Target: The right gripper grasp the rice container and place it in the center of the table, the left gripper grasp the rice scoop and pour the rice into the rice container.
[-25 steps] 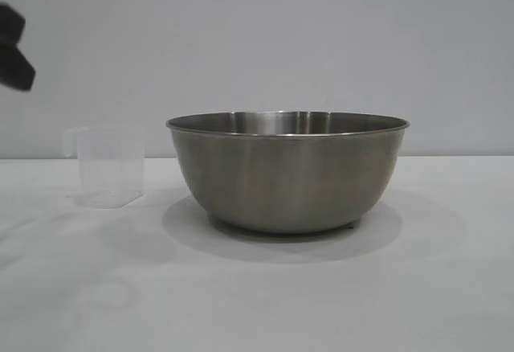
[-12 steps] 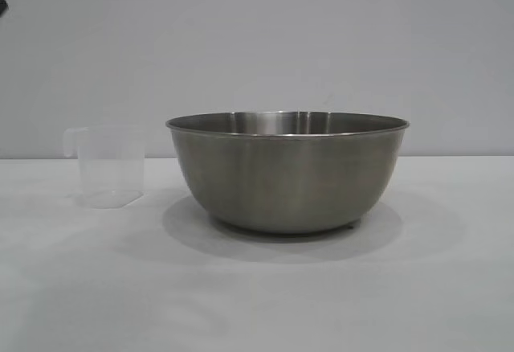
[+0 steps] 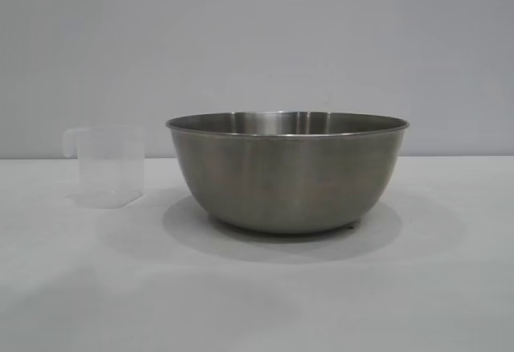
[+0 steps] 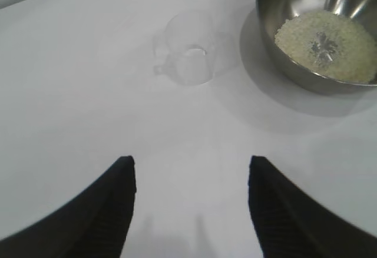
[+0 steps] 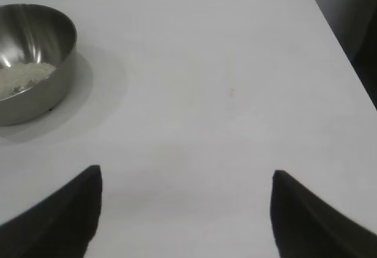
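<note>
Two things stand on the plain white table (image 3: 257, 304) in your exterior view: the large round stainless-steel rice container (image 3: 287, 171) with brushed grey sides and a thin rolled rim, at the middle of the frame, and the small translucent plastic rice scoop (image 3: 106, 167) at mid-left, upright, with its loop handle on its left side. They stand near each other but apart, with bare table between them. You see no arm or gripper in this frame.

Your left wrist view looks down over the left gripper (image 4: 191, 211), whose two dark fingers (image 4: 112, 211) rise from the lower edge with a wide stretch of table between them; they stand apart and hold nothing. Ahead of them, in the upper middle of the frame, you find the scoop sitting upright on the table, well clear of the fingertips, its inside looking empty apart from a pale spot at the bottom. At the upper right sits the steel container, cut by the frame's edge, with the off-white rice (image 4: 327, 43) spread as a pale layer over its bottom and a patch of bare metal showing at the centre.

Your right wrist view shows the right gripper (image 5: 185, 211) at the lower edge, its dark fingers (image 5: 70, 217) spread wide over bare table and gripping nothing. The container lies at the upper left of that frame, well away from the fingers, with some rice visible inside.
</note>
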Tool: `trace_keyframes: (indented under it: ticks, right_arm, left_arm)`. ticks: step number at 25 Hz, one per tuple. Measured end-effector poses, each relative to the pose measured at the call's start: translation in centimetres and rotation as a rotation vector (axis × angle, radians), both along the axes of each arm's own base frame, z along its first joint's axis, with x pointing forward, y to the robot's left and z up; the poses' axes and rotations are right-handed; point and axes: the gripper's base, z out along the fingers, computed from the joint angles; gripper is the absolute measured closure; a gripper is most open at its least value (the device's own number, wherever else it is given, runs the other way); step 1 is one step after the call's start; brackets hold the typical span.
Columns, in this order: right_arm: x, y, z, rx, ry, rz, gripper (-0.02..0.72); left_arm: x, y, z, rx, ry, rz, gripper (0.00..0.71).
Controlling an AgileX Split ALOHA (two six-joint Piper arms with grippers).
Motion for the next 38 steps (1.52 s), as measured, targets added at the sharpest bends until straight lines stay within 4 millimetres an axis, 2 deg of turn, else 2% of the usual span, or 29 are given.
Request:
trace_keyframes:
  ticks: [5, 15, 19, 26, 38]
  right_arm:
    - [0.0, 0.0, 0.0, 0.000, 0.000, 0.000, 0.198]
    - [0.0, 0.0, 0.0, 0.000, 0.000, 0.000, 0.198]
    - [0.0, 0.0, 0.0, 0.000, 0.000, 0.000, 0.198]
    - [0.0, 0.0, 0.0, 0.000, 0.000, 0.000, 0.198]
    - [0.0, 0.0, 0.0, 0.000, 0.000, 0.000, 0.198]
  left_arm:
    - [-3.9, 1.0, 0.6, 0.014, 0.011, -0.022, 0.340]
    - [-10.3, 2.6, 0.8, -0.013, -0.036, -0.024, 0.340]
    - [-12.2, 3.1, -0.7, -0.033, -0.045, -0.012, 0.340]
    - [-13.4, 3.4, -4.1, -0.068, -0.072, 0.008, 0.340]
    - [-13.4, 3.9, -4.5, -0.092, -0.098, 0.080, 0.340]
